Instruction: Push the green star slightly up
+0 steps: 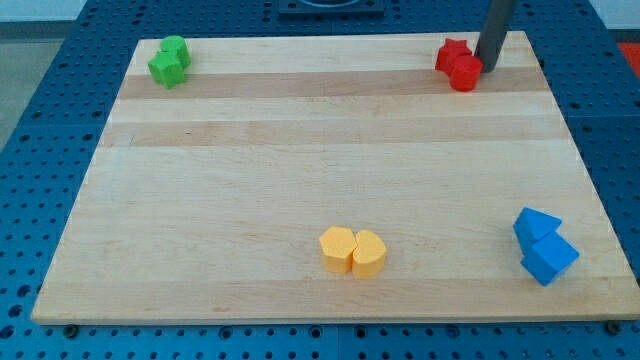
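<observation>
The green star (166,70) lies at the view's top left corner of the wooden board (300,170), touching a second green block (177,49) just above it. My tip (488,68) is at the view's top right, far from the green star. It stands right beside the red blocks, at their right edge. The dark rod rises from it out of the top of the view.
Two red blocks sit together at the top right: a red star (452,54) and a round red block (465,73). Two yellow blocks (352,250) touch at the bottom centre. Two blue blocks (541,245) touch at the bottom right.
</observation>
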You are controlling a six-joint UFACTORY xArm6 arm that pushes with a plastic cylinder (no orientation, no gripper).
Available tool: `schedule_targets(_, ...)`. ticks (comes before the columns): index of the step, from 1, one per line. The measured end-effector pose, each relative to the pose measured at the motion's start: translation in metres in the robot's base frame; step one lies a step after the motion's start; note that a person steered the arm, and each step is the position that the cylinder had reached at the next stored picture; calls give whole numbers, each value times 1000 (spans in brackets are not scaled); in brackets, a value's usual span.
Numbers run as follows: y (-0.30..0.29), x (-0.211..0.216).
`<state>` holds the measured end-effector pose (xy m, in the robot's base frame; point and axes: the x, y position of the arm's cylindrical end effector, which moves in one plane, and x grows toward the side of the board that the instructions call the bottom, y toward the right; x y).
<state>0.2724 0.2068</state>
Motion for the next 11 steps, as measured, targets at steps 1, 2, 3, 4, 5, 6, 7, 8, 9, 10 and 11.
schedule_targets(1, -1, 10)
schedule_targets(2, -14, 28)
schedule_targets(3, -32, 37)
schedule_targets(4, -32, 80)
schedule_targets(5, -33, 148)
schedule_targets(6, -47, 200)
schedule_targets(7, -66, 232)
schedule_targets(8, -76, 278)
schedule_targets(9, -100, 324)
schedule_targets(10, -149, 347)
schedule_targets(11, -163, 342)
